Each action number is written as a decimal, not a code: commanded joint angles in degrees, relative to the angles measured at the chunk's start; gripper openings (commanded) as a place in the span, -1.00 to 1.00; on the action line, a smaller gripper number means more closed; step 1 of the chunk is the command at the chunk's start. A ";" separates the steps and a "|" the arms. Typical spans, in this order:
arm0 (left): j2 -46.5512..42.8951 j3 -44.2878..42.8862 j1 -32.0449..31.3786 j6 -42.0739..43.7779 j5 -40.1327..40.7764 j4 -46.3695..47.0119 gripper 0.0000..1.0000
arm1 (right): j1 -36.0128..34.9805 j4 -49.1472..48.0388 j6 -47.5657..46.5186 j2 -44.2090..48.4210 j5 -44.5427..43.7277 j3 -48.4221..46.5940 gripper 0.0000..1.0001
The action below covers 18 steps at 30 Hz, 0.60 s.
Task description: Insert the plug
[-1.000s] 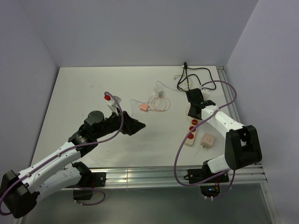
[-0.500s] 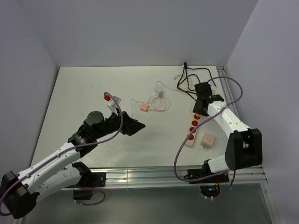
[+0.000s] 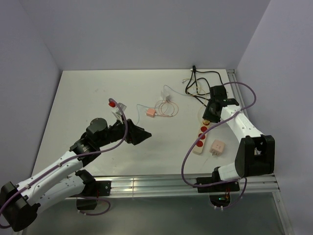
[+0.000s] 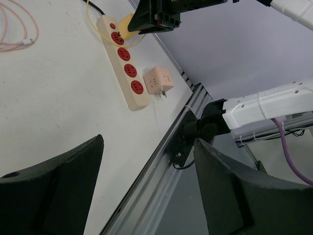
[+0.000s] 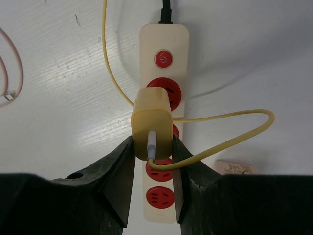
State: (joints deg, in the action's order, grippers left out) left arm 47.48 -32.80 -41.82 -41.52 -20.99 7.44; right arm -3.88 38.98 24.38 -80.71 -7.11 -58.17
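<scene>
A white table (image 3: 98, 98) stands between pale walls, with a cream power strip (image 3: 200, 139) near its right edge.
The right gripper (image 5: 152, 147) is closed tight on the yellow plug (image 5: 151, 122) and holds it just over the power strip, above the sockets next to the red switch; whether the plug touches the strip I cannot tell. A yellow cable (image 5: 230, 139) loops out from the plug across the strip. A pink cube adapter (image 4: 157, 83) lies just beside the strip. The left gripper (image 4: 147, 144) hangs well apart from the strip, its jaws wide and holding nothing.
</scene>
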 commanded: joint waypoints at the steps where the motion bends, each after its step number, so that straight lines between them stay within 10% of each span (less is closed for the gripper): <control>1: 0.24 -2.09 -0.10 0.65 -2.21 -0.06 0.59 | 0.10 -1.27 0.84 0.64 0.79 -0.63 -1.00; 18: 1.64 -1.92 -0.10 -0.14 -7.31 1.35 0.59 | -0.43 -1.45 2.07 -1.56 -2.99 0.52 -1.00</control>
State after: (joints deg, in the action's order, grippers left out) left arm 48.97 -33.50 -41.82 -41.25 -25.93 6.24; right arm -3.99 38.22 25.93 -81.34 -8.54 -57.60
